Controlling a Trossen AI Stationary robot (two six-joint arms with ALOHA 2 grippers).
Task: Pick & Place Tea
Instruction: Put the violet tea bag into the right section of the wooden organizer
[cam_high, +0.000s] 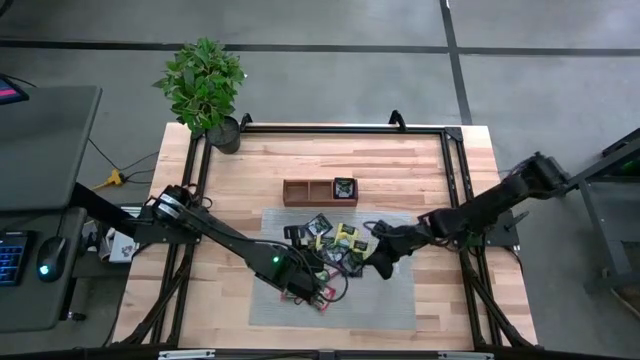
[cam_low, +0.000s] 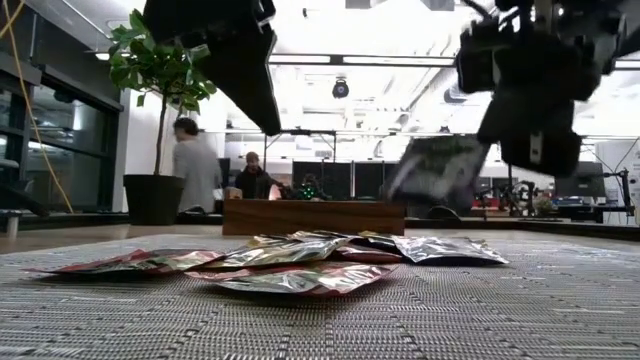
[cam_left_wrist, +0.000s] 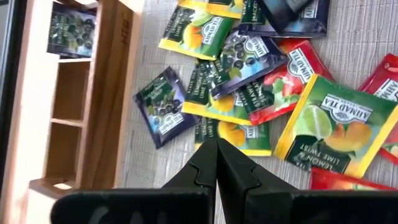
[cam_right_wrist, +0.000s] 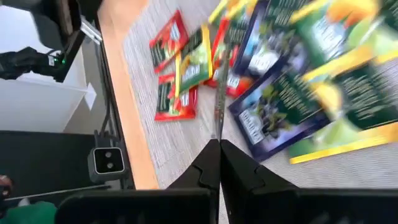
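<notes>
1. Nearest to the low camera lies the grey mat (cam_low: 500, 320), and its weave fills the whole foreground.
2. On the middle of this mat rests the pile of tea sachets (cam_low: 300, 262). They lie flat and overlap each other, with red, yellow, green and dark wrappers.
3. One dark sachet (cam_low: 440, 168) hangs tilted in the air above the right side of the pile, apart from the others.
4. The right gripper (cam_right_wrist: 219, 144) has its fingers pressed together on this sachet. From the right wrist it shows edge-on, as a thin strip between the fingertips.
5. The left gripper (cam_left_wrist: 216, 149) is over the near-left part of the mat, just above the edge of the pile. Its fingers are fully together and nothing is between them.
6. Behind the mat, on the wooden table, stands the brown tray (cam_high: 297, 191) with three compartments. One more dark sachet (cam_high: 345, 187) lies in its right end compartment; the other two hold nothing.
7. At the far left corner of the table stands a potted plant (cam_high: 205, 85).
8. Beyond the table, in the room, a standing person (cam_low: 195, 165) is visible.
</notes>
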